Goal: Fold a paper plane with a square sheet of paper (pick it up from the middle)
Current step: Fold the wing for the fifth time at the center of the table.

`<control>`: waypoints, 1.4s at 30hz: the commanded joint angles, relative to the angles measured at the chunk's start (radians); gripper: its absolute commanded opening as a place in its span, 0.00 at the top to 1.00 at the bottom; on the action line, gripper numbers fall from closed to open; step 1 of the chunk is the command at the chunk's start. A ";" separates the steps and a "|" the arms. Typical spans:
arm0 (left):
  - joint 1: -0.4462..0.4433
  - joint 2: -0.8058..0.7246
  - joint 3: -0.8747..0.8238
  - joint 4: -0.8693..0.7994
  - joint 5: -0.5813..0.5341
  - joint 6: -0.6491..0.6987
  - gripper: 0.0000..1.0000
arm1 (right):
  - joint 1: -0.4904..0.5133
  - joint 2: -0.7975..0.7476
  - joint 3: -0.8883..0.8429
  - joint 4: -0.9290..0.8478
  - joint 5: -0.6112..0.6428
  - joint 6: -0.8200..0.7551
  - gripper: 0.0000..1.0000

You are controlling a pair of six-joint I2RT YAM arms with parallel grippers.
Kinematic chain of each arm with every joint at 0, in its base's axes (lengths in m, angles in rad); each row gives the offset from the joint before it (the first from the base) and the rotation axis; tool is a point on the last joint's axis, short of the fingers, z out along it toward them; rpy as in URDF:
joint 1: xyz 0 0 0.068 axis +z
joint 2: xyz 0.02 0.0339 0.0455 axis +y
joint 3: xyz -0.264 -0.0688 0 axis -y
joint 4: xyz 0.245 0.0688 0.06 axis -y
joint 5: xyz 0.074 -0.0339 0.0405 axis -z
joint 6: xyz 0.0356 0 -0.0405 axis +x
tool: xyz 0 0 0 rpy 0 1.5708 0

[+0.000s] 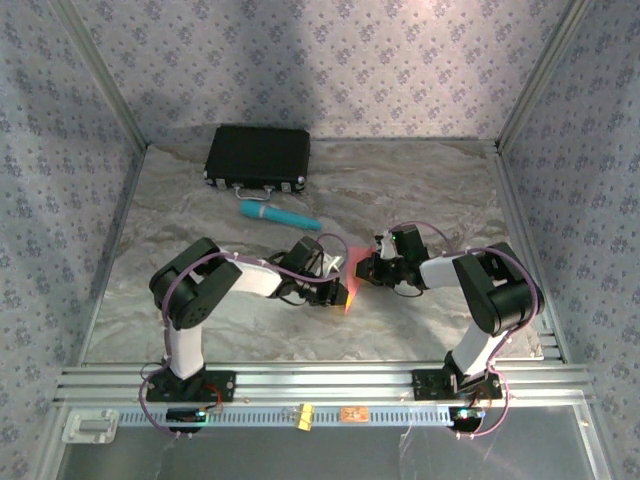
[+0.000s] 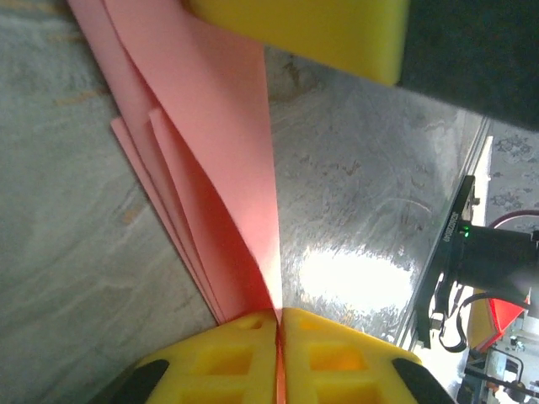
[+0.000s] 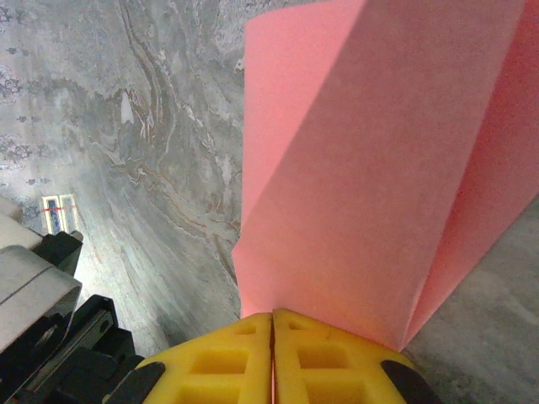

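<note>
Two grips are made. The left end effector (image 2: 278,318) is clenched on the narrow, layered tip of the folded pink paper (image 2: 227,151), which is held in front of the black case (image 1: 258,158), slightly to its right. The right end effector (image 3: 272,318) is clenched on a wider edge. Thin, light and limp, the paper is judged easily torn; creased, layered edges should be taken.

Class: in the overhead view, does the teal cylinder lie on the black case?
No, the cylinder lies on the table beside the case.
</note>
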 commanded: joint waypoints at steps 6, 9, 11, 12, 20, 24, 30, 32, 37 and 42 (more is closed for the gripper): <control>-0.045 0.003 -0.030 -0.194 0.020 0.039 0.97 | 0.008 0.054 -0.013 -0.098 0.129 -0.018 0.90; -0.052 0.004 -0.033 -0.201 0.014 0.041 0.94 | 0.010 0.054 -0.011 -0.098 0.130 -0.018 0.90; -0.055 0.003 -0.035 -0.208 0.003 0.041 0.91 | 0.010 0.053 -0.011 -0.098 0.130 -0.018 0.90; -0.057 0.003 -0.037 -0.212 -0.002 0.042 0.91 | 0.010 0.054 -0.011 -0.098 0.130 -0.018 0.90; -0.059 -0.001 -0.053 -0.214 -0.011 0.039 0.88 | 0.011 0.055 -0.011 -0.097 0.134 -0.017 0.90; -0.059 -0.007 -0.072 -0.206 -0.014 0.033 0.99 | 0.010 0.053 -0.014 -0.097 0.136 -0.018 0.90; -0.061 -0.013 -0.079 -0.213 -0.026 0.029 0.90 | 0.011 0.050 -0.014 -0.098 0.132 -0.019 0.90; -0.063 -0.022 -0.084 -0.214 -0.029 0.029 0.89 | 0.010 0.049 -0.013 -0.100 0.130 -0.018 0.90; -0.064 -0.035 -0.089 -0.226 -0.037 0.031 0.97 | 0.011 0.049 -0.012 -0.100 0.132 -0.017 0.90; -0.066 -0.075 -0.091 -0.233 -0.037 0.028 0.84 | 0.010 0.046 -0.011 -0.103 0.129 -0.018 0.90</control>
